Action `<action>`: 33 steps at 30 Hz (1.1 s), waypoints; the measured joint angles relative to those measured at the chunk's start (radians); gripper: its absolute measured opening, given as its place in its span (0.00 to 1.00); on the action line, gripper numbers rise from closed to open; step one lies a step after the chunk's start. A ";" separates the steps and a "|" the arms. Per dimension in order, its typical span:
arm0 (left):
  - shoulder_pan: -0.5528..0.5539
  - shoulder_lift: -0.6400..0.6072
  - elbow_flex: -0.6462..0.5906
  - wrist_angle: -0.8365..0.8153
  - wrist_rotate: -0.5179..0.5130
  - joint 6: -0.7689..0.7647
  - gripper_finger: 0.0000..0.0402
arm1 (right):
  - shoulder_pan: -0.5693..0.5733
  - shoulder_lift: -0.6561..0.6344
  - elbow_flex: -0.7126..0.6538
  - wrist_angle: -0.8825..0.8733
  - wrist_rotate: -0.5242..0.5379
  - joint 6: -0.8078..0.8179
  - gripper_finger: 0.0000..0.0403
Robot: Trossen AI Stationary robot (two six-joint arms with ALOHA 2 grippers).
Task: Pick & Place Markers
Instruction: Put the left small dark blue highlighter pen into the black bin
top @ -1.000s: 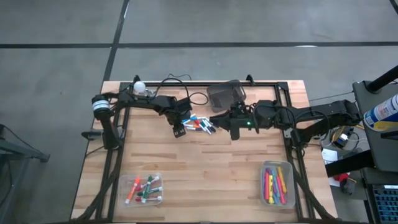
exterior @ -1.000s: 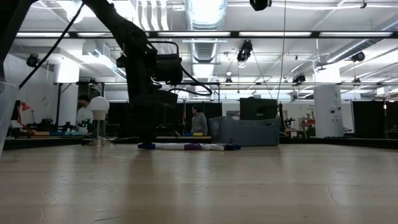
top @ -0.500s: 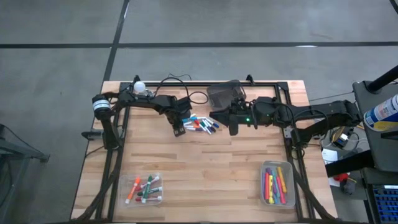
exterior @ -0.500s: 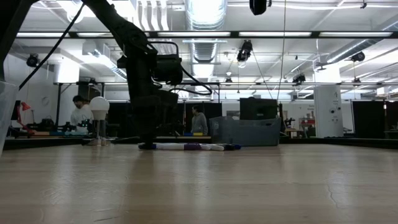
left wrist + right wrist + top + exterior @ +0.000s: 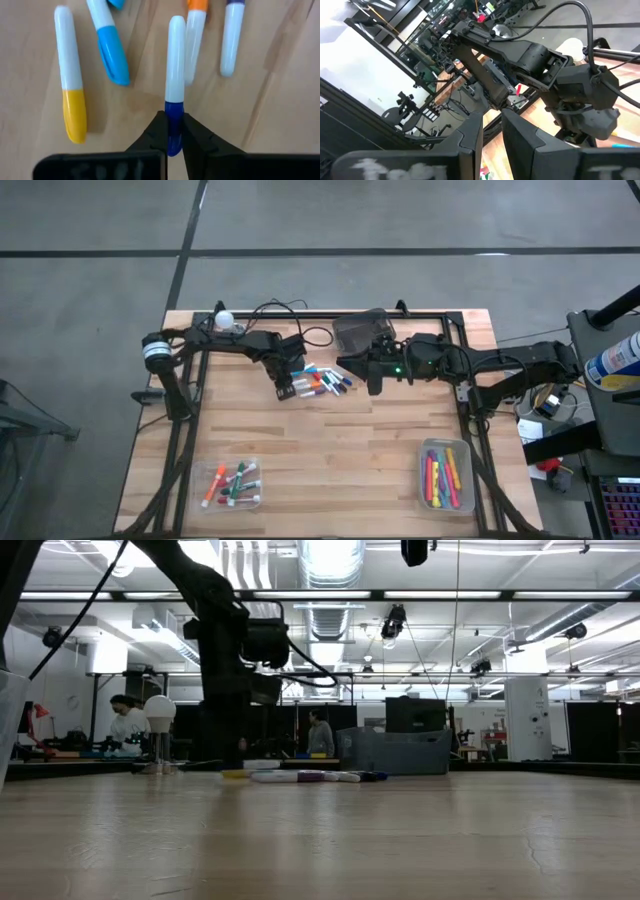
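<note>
Several markers lie in a loose pile on the wooden table at its middle far part; they also show in the low view. My left gripper stands at the pile's left end, shut on a white marker with a dark blue cap. My right gripper hovers right of the pile, lifted and empty, with a narrow gap between its fingers. Loose under the left wrist lie a yellow-capped marker, a light blue one and an orange-capped one. My left gripper pinches the marker's dark blue cap end between its two fingertips. The fingers come from above, pointing down at the table. The white body reaches forward past the fingertips, beside the orange-capped marker. Whether it is clear of the table I cannot tell.
A clear tray with several markers stands at the near left, another at the near right. A grey see-through plastic bin stands at the far edge behind the pile. A white ball lamp and a cable sit far left.
My left gripper has stayed at the pile's left end. My right gripper has barely moved.
</note>
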 joint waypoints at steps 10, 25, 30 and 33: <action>0.000 -0.075 0.000 -0.060 0.034 -0.003 0.06 | -0.006 0.000 0.000 0.001 0.018 -0.003 0.16; 0.000 -0.309 0.000 -0.109 0.178 -0.076 0.06 | -0.023 0.000 0.000 0.015 0.054 0.008 0.16; -0.001 -0.417 0.000 -0.106 0.211 -0.122 0.06 | -0.030 0.000 0.000 0.025 0.078 0.008 0.16; -0.001 -0.478 0.001 -0.102 0.211 -0.155 0.06 | -0.033 0.000 0.000 0.025 0.088 0.008 0.16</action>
